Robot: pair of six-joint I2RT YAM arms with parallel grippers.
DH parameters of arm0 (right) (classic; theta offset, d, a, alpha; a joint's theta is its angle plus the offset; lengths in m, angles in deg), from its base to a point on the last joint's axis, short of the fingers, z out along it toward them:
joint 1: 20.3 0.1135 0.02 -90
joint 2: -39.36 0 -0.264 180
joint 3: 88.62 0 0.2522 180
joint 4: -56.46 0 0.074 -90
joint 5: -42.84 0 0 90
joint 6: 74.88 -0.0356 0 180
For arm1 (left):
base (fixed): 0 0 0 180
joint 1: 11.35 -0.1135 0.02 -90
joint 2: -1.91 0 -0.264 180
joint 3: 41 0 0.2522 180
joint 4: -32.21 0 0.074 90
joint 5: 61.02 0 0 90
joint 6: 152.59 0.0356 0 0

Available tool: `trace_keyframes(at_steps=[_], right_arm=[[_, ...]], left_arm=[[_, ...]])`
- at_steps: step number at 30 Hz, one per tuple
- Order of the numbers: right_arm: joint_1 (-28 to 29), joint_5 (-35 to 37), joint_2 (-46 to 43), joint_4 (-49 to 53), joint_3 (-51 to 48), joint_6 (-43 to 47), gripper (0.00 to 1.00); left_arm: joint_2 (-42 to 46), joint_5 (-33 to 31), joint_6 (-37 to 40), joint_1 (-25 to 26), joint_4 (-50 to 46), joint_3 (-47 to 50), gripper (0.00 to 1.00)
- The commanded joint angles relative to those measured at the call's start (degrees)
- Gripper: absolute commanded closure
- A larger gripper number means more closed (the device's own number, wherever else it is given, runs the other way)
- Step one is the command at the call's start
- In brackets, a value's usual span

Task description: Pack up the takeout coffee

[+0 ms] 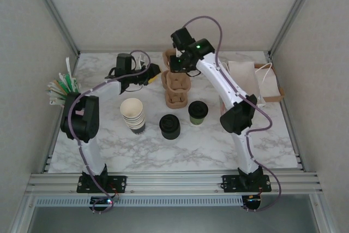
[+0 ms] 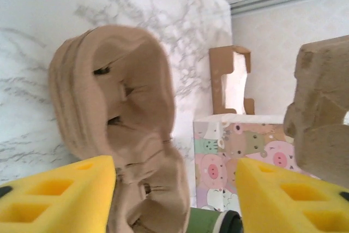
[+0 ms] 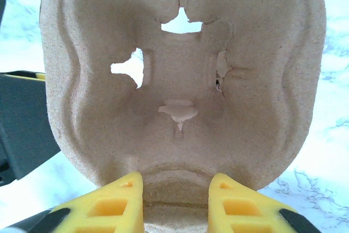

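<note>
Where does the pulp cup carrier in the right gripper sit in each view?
Top external: pulp cup carrier at far centre.
Left wrist: likely the brown shell at the right edge.
Right wrist: centre, its inside facing the camera.
Shared landmark: the marble tabletop.

On surface (image 1: 191, 151), near centre: takeout coffee (image 1: 197, 112). Lid stack (image 1: 170, 126) just left of it, slightly nearer. Cup stack (image 1: 132, 114) left of lids. Carrier stack (image 1: 175, 99) just behind lids and coffee. Stick bundle (image 1: 62, 87) at left edge, farther than cup stack. Paper bag (image 1: 244, 77) far right, flat box (image 1: 274, 90) just right of it at edge. Right claw (image 1: 180, 69) behind carrier stack, clamped on single carrier (image 3: 180, 80). Left claw (image 1: 154, 73) left of it, spread.
</note>
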Motion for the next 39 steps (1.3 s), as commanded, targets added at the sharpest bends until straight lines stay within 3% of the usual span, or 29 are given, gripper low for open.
trace_keyframes(at_steps=[1, 14, 19, 28, 39], right_arm=[[0.5, -1.4, -5.0, -1.5, -1.7, 0.1, 0.79], [0.9, -7.6, -25.2, -6.2, -13.4, -0.6, 0.78], [0.7, -6.5, -33.7, -6.2, -17.9, -0.3, 0.78], [-1.1, 3.2, -46.2, -1.0, -23.6, 1.9, 0.78], [-7.6, 14.4, -53.0, 6.8, -25.6, 5.3, 0.78]], left_arm=[[5.4, -2.6, -0.3, -0.4, 0.1, 0.6, 0.31], [17.2, -8.2, 1.2, 2.6, -7.5, -2.2, 0.01], [18.9, -10.4, 1.5, 6.0, -10.0, -4.6, 0.00], [16.9, -13.6, 2.2, 15.4, -13.0, -12.4, 0.01], [8.5, -13.1, 4.0, 26.8, -15.2, -25.3, 0.13]])
